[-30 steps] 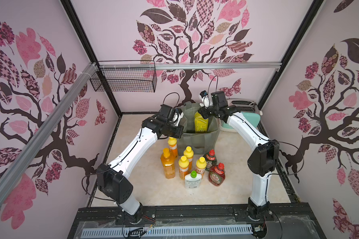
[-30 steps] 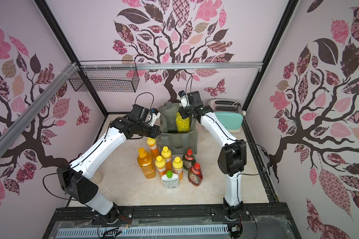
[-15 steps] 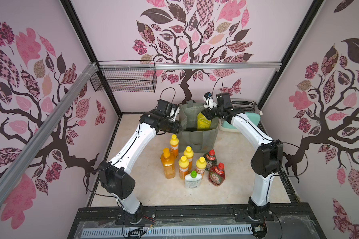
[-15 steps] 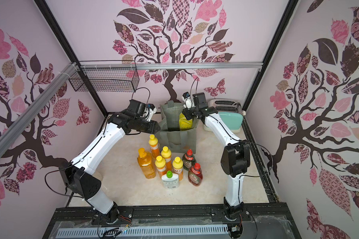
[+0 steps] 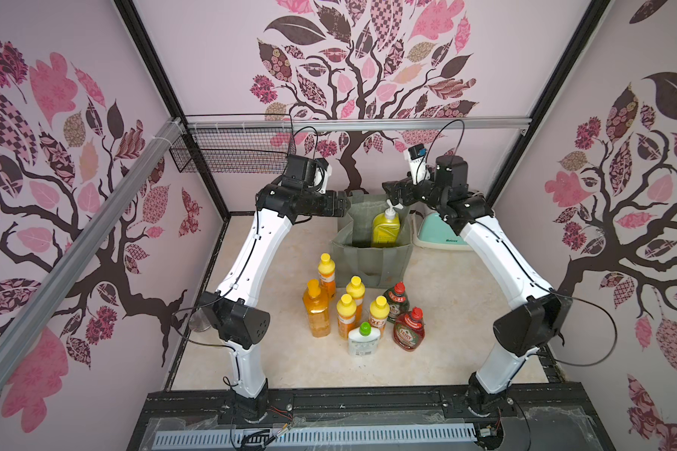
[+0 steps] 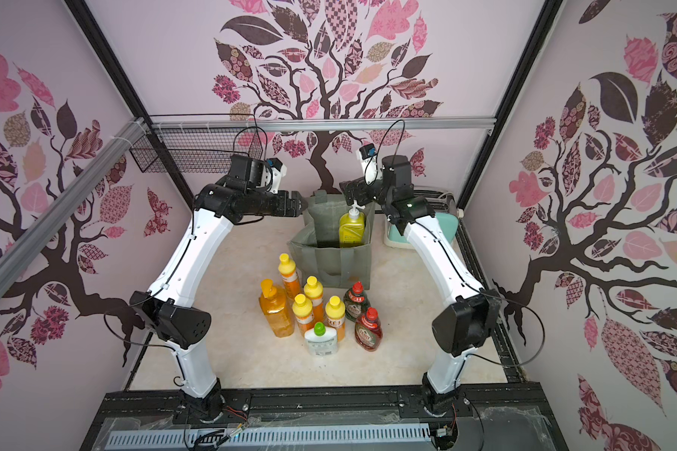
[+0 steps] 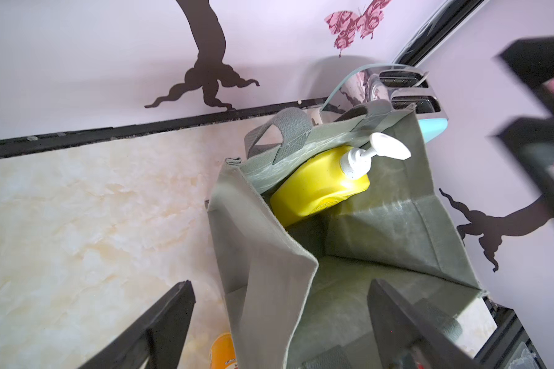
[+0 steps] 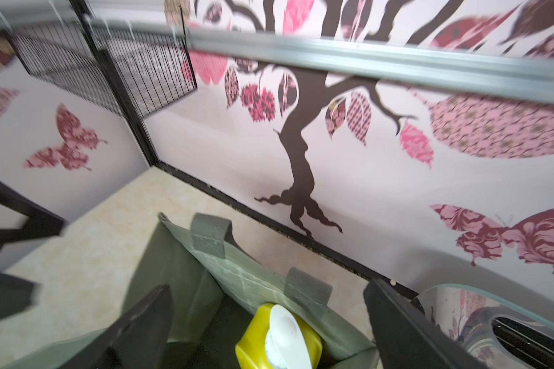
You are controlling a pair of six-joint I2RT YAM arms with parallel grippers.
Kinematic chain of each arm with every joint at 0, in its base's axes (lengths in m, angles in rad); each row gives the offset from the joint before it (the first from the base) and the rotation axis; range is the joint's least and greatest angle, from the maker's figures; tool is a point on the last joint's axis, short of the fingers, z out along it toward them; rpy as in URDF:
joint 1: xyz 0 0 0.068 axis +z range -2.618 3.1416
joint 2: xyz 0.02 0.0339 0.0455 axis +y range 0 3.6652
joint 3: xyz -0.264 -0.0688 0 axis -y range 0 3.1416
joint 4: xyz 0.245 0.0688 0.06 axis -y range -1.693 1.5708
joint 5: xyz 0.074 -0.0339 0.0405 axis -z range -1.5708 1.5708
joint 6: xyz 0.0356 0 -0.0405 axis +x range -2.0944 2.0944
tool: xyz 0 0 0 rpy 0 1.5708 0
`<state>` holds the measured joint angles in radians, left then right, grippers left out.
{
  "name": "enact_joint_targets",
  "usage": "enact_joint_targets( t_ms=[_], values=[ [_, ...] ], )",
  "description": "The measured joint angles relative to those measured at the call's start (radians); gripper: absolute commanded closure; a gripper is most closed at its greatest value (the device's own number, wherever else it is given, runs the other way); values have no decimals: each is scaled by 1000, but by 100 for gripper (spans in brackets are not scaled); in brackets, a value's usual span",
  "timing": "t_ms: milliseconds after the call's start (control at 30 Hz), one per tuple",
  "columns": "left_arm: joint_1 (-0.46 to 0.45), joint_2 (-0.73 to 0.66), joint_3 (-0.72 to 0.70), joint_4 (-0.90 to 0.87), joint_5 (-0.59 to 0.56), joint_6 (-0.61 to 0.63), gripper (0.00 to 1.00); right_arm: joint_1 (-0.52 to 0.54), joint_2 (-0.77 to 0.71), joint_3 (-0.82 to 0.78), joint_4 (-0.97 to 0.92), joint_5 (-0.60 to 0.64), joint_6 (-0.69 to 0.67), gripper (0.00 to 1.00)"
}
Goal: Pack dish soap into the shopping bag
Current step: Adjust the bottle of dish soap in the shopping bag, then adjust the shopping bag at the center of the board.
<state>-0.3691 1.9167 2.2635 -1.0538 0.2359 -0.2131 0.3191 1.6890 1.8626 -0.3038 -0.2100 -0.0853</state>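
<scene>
The grey-green shopping bag (image 5: 368,254) (image 6: 331,259) stands open at the back of the table. A big yellow dish soap bottle with a white pump (image 5: 385,230) (image 6: 351,230) (image 7: 317,185) (image 8: 279,338) leans inside it against the far wall. My right gripper (image 5: 389,191) (image 8: 269,319) hangs open just above the pump head, apart from it. My left gripper (image 5: 344,205) (image 7: 279,319) is open at the bag's left rim (image 7: 269,271), which shows between the fingers unpinched. In front of the bag stand several small orange yellow-capped bottles (image 5: 346,316), an orange pump bottle (image 5: 316,312), green (image 5: 396,300) and red (image 5: 409,330) Fairy bottles, and a white green-capped one (image 5: 363,339).
A mint and chrome toaster (image 5: 438,230) (image 7: 406,92) sits to the right of the bag, under my right arm. A black wire basket (image 5: 231,152) hangs on the back wall at the left, beneath a metal rail (image 5: 368,124).
Both grippers have opened. The right one has let go of the yellow pump bottle, which has dropped into the bag, and has lifted. The left one has released the bag's rim and drawn back.
</scene>
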Motion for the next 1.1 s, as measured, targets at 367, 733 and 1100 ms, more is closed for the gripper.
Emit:
enact_joint_targets(
  t_ms=[367, 733, 1100],
  values=[
    [0, 119, 3, -19, 35, -11, 49, 0, -186, -196, -142, 135, 153, 4],
    [47, 130, 46, -10, 34, -20, 100, 14, -71, -272, -294, 192, 184, 79],
    [87, 42, -106, 38, 53, -51, 60, 2, -31, -182, -361, 258, 122, 89]
  ],
)
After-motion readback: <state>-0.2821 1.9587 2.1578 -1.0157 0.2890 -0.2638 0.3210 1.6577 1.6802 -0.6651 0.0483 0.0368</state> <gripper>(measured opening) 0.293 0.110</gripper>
